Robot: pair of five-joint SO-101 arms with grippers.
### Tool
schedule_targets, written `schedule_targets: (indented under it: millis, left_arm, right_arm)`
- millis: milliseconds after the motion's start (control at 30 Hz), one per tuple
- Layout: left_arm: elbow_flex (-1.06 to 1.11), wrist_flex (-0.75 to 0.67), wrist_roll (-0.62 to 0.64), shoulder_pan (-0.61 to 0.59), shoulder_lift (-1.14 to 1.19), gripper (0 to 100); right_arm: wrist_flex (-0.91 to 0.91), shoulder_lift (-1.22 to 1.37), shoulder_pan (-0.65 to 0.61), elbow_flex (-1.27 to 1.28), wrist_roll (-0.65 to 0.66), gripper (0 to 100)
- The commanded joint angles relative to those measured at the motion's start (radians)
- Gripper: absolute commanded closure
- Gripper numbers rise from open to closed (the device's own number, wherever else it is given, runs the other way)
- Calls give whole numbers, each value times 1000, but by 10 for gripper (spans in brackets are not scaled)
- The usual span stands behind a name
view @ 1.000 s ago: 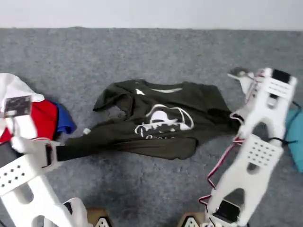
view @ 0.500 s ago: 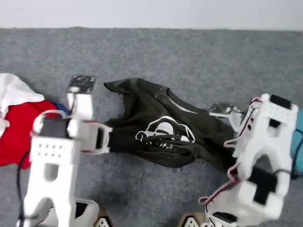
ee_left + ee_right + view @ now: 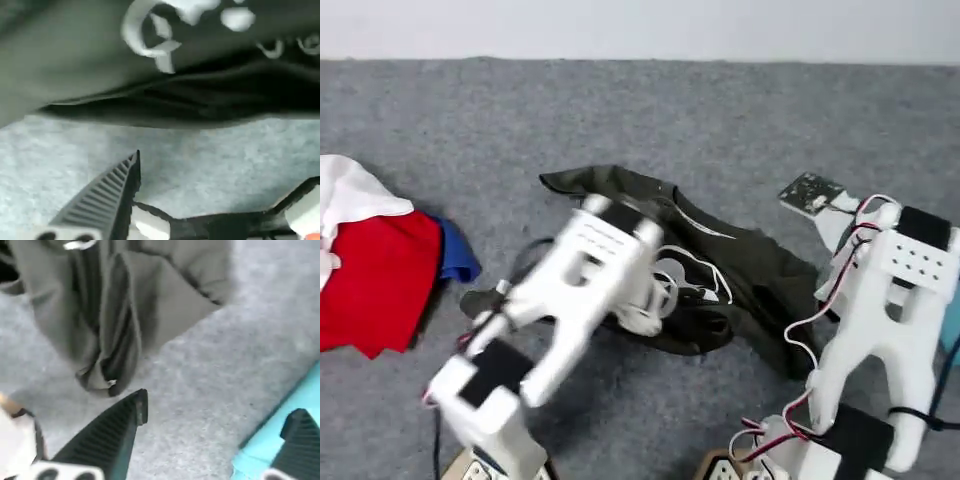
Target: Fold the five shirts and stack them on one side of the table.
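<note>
High view shows the dark green shirt (image 3: 750,265) lying bunched up in the middle of the gray surface (image 3: 720,110). It looks soft, light and floppy, so it will likely sag when lifted. A flat edge or corner seems best to hold, not the thick lump. The left gripper (image 3: 220,175) is open wide just beside the shirt's edge, holding nothing. The right gripper (image 3: 220,407) is open wide too, near the shirt's other end, beside a teal shirt (image 3: 270,447). A red shirt (image 3: 375,285), a white shirt (image 3: 350,195) and a blue shirt (image 3: 457,257) lie together, well apart.
</note>
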Motion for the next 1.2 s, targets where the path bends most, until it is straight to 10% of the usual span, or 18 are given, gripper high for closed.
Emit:
schedule_targets:
  millis: [0,633,1167]
  left_arm:
    - [-62,32,92,34,104,513]
    - [-265,31,318,-130,212,588]
    - [-386,31,311,-126,502,980]
  right_arm:
    - [-53,-38,36,-6,-31,597]
    - [-87,-30,39,-2,-29,623]
    - [-87,-38,42,-5,-29,623]
